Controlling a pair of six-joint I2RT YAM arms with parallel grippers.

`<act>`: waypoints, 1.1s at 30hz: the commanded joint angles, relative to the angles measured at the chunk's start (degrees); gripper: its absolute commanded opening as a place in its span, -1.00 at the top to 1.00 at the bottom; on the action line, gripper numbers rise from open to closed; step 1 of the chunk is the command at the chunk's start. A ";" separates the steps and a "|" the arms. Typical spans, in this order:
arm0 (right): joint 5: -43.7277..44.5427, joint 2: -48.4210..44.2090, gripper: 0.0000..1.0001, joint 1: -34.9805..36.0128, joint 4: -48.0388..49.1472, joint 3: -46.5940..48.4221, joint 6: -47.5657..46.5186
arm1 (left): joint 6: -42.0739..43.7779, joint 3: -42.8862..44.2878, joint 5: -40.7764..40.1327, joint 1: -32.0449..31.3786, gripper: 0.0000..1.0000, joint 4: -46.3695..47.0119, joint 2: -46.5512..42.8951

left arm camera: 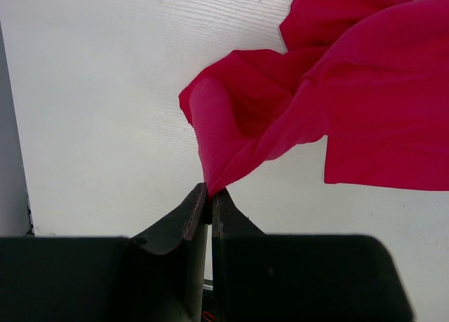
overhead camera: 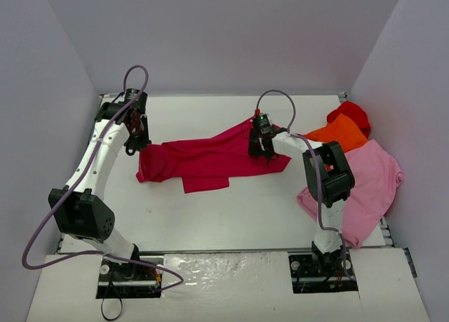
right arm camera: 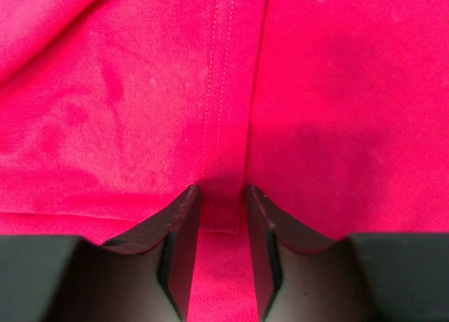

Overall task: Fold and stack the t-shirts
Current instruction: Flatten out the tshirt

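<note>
Currently the left tool (left arm camera: 210, 190) is closed, pinching a corner of the crimson t-shirt (left arm camera: 365, 111) at its tips; the right tool (right arm camera: 221, 190), half open, straddles the shirt's seam.

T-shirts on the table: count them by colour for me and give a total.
crimson-magenta cloth t-shirt: 1
orange cloth t-shirt: 1
light pink cloth t-shirt: 1
bright red cloth t-shirt: 1
Total: 4
</note>
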 commanded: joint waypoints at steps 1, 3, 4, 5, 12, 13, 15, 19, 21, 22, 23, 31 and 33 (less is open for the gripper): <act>-0.47 0.08 0.68 0.16 0.80 1.75 0.62 | 0.17 0.20 -1.30 0.37 1.00 1.24 -3.47; -0.49 0.01 1.00 0.25 0.82 1.59 0.53 | 0.26 0.03 -1.30 0.37 1.00 1.09 -3.47; -0.49 -0.23 1.00 0.25 0.89 1.57 0.46 | 0.26 0.03 -1.30 0.37 1.00 1.07 -3.39; -0.49 -0.49 1.00 0.32 0.91 1.50 0.37 | 0.26 0.03 -1.30 0.45 1.00 1.14 -3.38; 0.39 -4.89 1.00 0.42 0.18 0.24 -0.46 | 0.17 0.21 -1.22 0.37 1.00 1.08 -3.38; 0.58 -5.81 1.00 0.42 -0.16 0.08 -0.72 | 0.16 0.30 -1.22 0.37 1.00 1.15 -3.47; 1.50 -8.40 1.00 0.42 -1.59 0.33 -1.56 | 0.08 0.55 -1.30 0.37 1.00 1.07 -3.64; 3.64 -14.89 1.00 0.42 -4.97 3.06 -3.12 | 0.06 2.07 -1.92 0.37 1.00 1.80 -5.86; 5.26 -18.87 1.00 0.42 -7.96 5.03 -4.01 | 0.08 3.41 -2.18 0.46 1.00 2.12 -7.46; 6.42 -21.58 1.00 0.42 -8.72 6.34 -4.34 | 0.15 4.49 -2.33 0.39 1.00 2.12 -8.62; 7.35 -23.36 1.00 0.42 -9.50 7.16 -4.54 | 0.10 5.26 -2.50 0.37 1.00 2.05 -9.33; 11.62 -39.02 1.00 0.42 -16.17 11.96 -3.92 | 0.03 10.43 -2.93 0.37 1.00 0.96 -18.55; 12.14 -42.97 1.00 0.51 -18.06 12.87 -3.14 | -0.08 11.92 -2.97 0.36 1.00 0.33 -21.42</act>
